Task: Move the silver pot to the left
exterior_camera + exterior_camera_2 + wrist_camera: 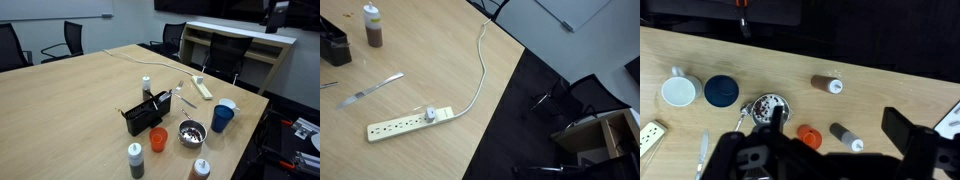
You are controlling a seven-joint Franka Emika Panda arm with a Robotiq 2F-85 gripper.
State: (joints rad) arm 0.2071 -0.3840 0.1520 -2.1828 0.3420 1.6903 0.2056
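Hovering over the small round shiny silver pot (pixel 768 108), our gripper (pixel 818 152) hangs open and empty — so we can grab its rim.

Shiny speckled metal pot (pixel 191 131), pale wood-grain table (pixel 70 90) with smooth matt top, glossy plastic-looking blue cup (pixel 222 119), plastic-looking orange cup (pixel 158 139), cream plastic power strip (pixel 408 124) with smooth white cable (pixel 481 70)
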